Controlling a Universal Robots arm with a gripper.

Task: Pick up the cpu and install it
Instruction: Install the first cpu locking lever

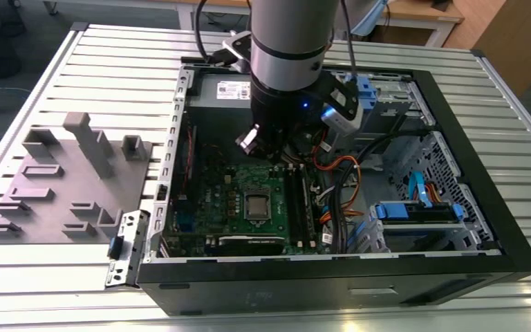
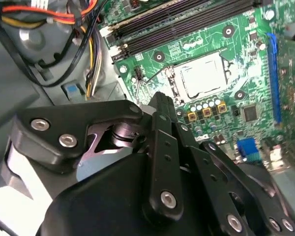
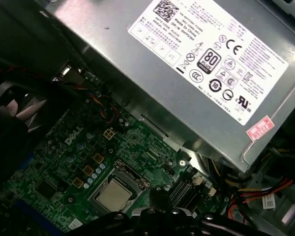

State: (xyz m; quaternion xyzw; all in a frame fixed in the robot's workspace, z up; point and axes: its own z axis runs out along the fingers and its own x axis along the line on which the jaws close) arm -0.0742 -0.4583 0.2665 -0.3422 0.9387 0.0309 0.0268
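The cpu (image 1: 258, 205) is a pale silver square lying flat in the socket in the middle of the green motherboard (image 1: 212, 207), inside the open computer case. Both wrist views show it from above: the cpu (image 2: 202, 78) sits inside its dark socket frame, and the cpu (image 3: 113, 194) has small gold parts beside it. My gripper (image 1: 270, 151) hangs above the board, just behind the socket and apart from the cpu. Its black linkage (image 2: 160, 147) crosses the second wrist view, and its tip (image 3: 152, 212) is edge-on in the first wrist view. I see nothing held in it.
A grey power supply box (image 3: 187, 64) with a white label stands close behind the gripper. Orange and black cables (image 1: 339, 173) run on the exterior view's right of the board, beside blue drive brackets (image 1: 413, 211). A grey fixture tray (image 1: 63, 180) lies on the slatted table (image 1: 81, 277).
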